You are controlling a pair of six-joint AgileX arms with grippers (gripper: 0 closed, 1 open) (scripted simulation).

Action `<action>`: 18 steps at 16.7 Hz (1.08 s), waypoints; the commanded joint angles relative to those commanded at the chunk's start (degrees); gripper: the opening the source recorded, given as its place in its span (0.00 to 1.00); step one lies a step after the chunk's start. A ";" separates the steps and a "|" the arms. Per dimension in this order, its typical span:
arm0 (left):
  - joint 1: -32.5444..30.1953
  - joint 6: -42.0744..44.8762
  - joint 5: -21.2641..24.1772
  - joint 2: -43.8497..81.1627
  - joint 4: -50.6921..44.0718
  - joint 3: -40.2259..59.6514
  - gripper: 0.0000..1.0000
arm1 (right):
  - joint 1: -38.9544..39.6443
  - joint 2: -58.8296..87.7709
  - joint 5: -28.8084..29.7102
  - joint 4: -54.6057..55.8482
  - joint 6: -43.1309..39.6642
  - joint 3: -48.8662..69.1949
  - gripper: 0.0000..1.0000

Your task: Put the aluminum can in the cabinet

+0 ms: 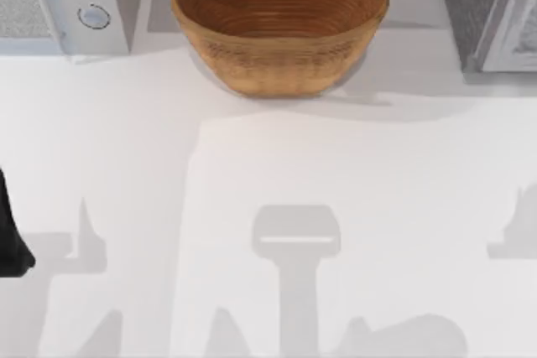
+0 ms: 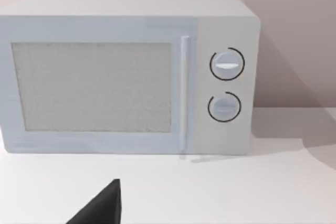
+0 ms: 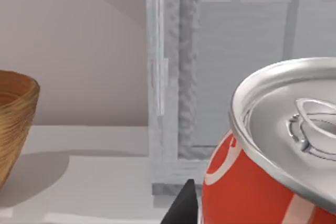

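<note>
White tabletop (image 1: 277, 165) carries a woven bowl (image 1: 279, 23) between microwave (image 1: 59, 2) and cabinet (image 1: 495, 10); end effector states: cannot tell.

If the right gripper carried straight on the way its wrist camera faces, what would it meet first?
Probably the cabinet: its pale frame stands straight ahead, beyond the aluminum can close before the camera. The woven bowl sits off to one side. Depth is unclear.

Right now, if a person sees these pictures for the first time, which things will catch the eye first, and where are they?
First the big woven bowl, at the table's far edge in the middle of the top view. Next the red aluminum can with its silver top, very close to the right wrist camera and tilted, in front of the grey cabinet. Then the white microwave with two dials at the far left, facing the left wrist camera.
</note>
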 joint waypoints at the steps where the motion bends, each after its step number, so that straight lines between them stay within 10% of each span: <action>1: 0.00 0.00 0.00 0.00 0.00 0.00 1.00 | 0.45 2.61 0.34 -0.73 -0.04 3.53 0.00; 18: 0.00 0.00 0.00 0.00 0.00 0.00 1.00 | 8.16 63.31 9.75 -20.46 0.73 83.64 0.00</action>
